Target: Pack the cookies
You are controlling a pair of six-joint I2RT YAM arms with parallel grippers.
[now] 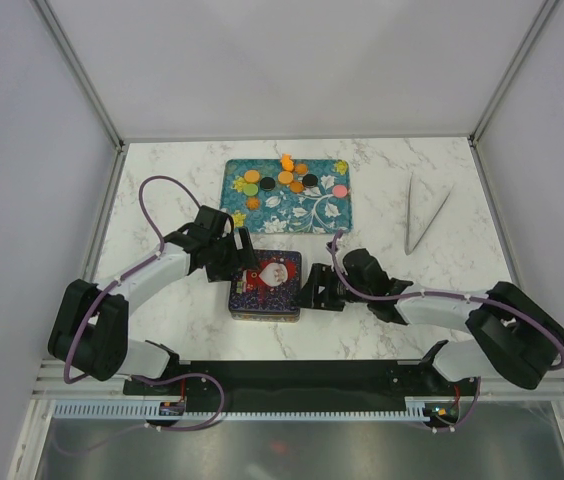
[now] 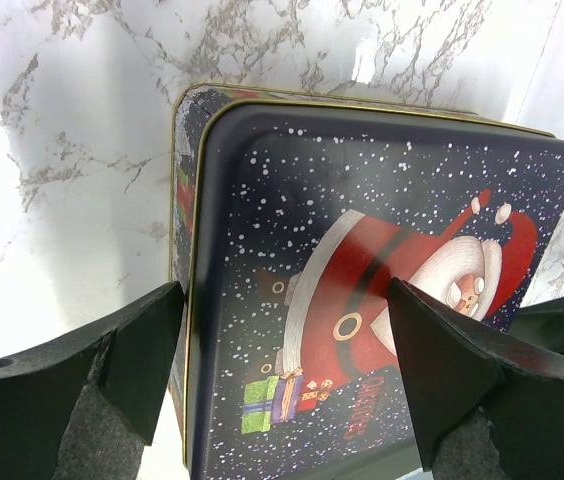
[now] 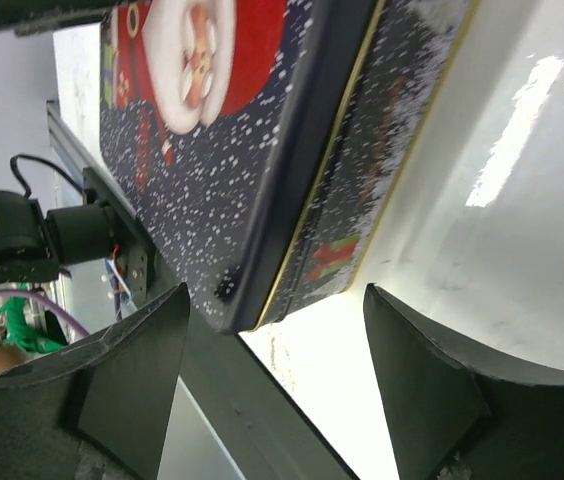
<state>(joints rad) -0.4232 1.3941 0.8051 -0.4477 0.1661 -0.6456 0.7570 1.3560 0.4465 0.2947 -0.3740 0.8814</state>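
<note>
The cookies (image 1: pixel 285 178) are small orange, green, black, pink and yellow discs on a teal floral tray (image 1: pixel 332 215) at the back centre. A dark Santa tin (image 1: pixel 266 285) with its lid on stands in front of the tray. My left gripper (image 1: pixel 240 258) is open at the tin's far left corner. In the left wrist view the left gripper (image 2: pixel 284 300) straddles the lid's (image 2: pixel 382 200) left edge, one finger beside the wall and one over the lid. My right gripper (image 1: pixel 310 292) is open at the tin's right side. In the right wrist view the right gripper (image 3: pixel 277 300) has the tin's corner (image 3: pixel 292 200) between its fingers, not touching.
Metal tongs (image 1: pixel 424 215) lie on the marble table (image 1: pixel 162 200) at the right. A small yellow flower shape is on the tray's front left corner, by my left gripper. White walls enclose the table on three sides.
</note>
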